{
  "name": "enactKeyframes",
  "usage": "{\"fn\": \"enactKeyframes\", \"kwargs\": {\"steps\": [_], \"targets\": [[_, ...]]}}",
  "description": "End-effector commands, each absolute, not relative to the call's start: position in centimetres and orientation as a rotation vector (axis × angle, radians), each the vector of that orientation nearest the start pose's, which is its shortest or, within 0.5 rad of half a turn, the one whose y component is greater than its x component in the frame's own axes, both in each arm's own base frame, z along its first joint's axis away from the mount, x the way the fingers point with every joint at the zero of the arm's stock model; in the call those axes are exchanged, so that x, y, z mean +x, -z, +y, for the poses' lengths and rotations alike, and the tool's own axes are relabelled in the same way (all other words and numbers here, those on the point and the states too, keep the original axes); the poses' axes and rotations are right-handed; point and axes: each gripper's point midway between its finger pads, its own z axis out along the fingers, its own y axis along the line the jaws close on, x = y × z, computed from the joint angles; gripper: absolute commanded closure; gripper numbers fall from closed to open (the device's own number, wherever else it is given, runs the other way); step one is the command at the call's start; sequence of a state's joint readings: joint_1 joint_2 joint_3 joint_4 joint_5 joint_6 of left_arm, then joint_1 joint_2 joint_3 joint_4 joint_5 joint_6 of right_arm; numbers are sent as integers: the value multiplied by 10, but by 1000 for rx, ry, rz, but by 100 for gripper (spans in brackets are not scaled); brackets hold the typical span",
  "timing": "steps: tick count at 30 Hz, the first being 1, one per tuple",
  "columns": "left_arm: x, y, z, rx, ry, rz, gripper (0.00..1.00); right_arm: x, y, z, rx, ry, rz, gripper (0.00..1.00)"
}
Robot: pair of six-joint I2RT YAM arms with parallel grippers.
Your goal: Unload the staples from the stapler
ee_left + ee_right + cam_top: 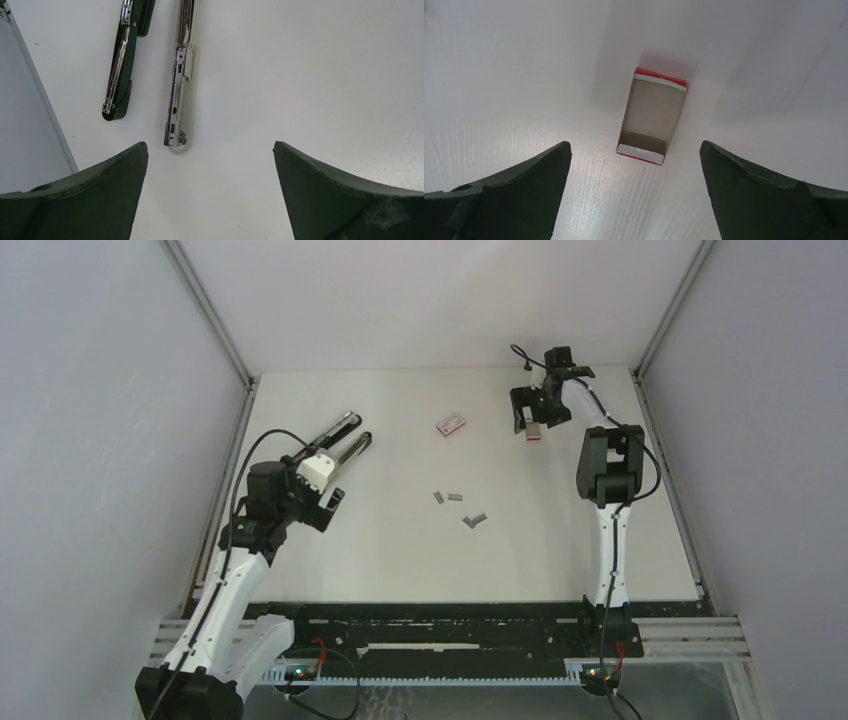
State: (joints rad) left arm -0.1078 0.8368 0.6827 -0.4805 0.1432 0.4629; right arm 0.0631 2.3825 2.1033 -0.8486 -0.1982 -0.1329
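Our left end effector (210, 147), released, sits just short of the stapler (176, 100), whose bars run straight ahead; the right end effector (634, 147), also released, is well apart.

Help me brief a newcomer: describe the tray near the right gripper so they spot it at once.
Go to the far right corner of the white table, where the right gripper hangs open. In line with its jaws lies a small cardboard tray. Unlike the red-and-white box to its left, it lies open, showing a bare brown inside with red-and-white ends.
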Motion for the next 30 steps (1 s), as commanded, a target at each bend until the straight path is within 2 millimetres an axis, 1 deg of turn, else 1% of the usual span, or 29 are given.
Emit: {"fn": "enactKeyframes", "kwargs": {"steps": [1,4,7,12,21,27,30], "targets": [[276,-156,-38,698,-36,2045,0,540,-51,66,-369,-175,2629,0],[276,-155,-38,698,-37,2047,0,539,-45,69,-394,-156,2640,0],[276,-156,-38,698,-35,2044,0,540,-45,74,-420,-150,2638,0],[275,-155,-38,698,-38,2047,0,543,-42,76,-456,-146,2633,0],[274,-154,-38,702,-34,2046,0,545,-35,89,-516,-211,2637,1],[275,-151,-39,708,-29,2054,0,543,-37,98,-545,-226,2625,2],[275,-151,-39,709,-27,2054,0,541,-44,103,-563,-226,2610,3]]}}
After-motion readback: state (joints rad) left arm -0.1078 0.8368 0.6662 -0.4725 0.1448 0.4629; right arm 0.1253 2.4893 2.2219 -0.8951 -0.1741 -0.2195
